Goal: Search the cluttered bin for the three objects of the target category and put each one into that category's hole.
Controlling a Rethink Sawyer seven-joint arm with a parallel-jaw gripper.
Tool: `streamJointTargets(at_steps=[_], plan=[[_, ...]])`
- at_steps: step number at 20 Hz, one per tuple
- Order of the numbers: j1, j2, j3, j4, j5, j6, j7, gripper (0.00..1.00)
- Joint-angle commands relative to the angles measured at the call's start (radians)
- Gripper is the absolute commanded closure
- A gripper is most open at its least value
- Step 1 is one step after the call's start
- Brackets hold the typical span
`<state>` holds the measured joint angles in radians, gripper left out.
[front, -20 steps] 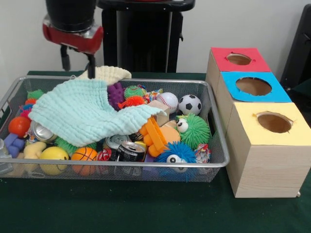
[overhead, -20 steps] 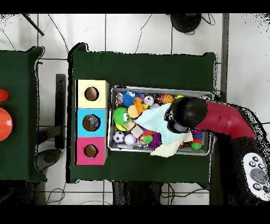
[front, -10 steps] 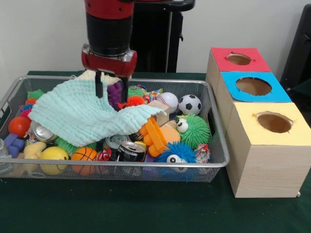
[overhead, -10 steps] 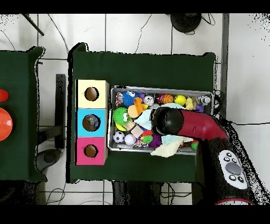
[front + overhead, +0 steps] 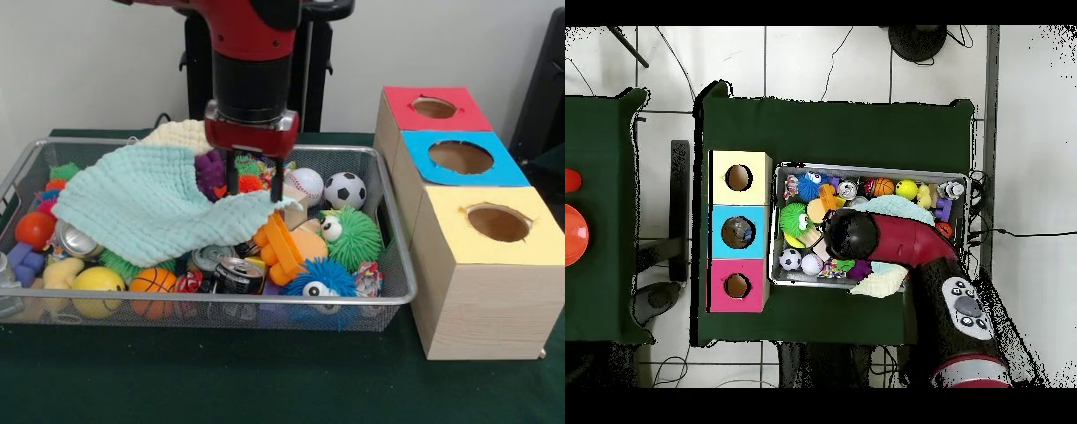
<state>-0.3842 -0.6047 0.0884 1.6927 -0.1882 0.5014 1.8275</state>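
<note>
Gripper has swept along the bin toward the baseball, fingers apart, empty, just beside the cloth. Balls probably the target; none boxed yet.

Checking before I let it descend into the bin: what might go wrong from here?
The gripper, fingers apart, hangs at the edge of the light green cloth; closing could snag cloth instead of a toy. The baseball and soccer ball lie close beside it among packed toys, so a descent might knock them aside.
</note>
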Motion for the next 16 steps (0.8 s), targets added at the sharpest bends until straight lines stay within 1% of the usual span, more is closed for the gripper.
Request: streamJointTargets(at_steps=[1, 4, 7, 9, 13, 16], plan=[[0.072, 0.009, -0.031, 0.023, 0.107, 0.085, 0.258, 0.0], [0.087, 0.042, -0.048, -0.002, 0.121, 0.067, 0.247, 0.0], [0.093, 0.045, -0.049, -0.003, 0.142, 0.076, 0.226, 0.0], [0.098, 0.057, -0.043, 0.0, 0.165, 0.066, 0.229, 0.0], [0.121, 0.117, -0.039, 0.034, 0.211, -0.044, 0.27, 0.0], [0.145, 0.142, -0.06, 0.047, 0.227, -0.106, 0.295, 0.0]])
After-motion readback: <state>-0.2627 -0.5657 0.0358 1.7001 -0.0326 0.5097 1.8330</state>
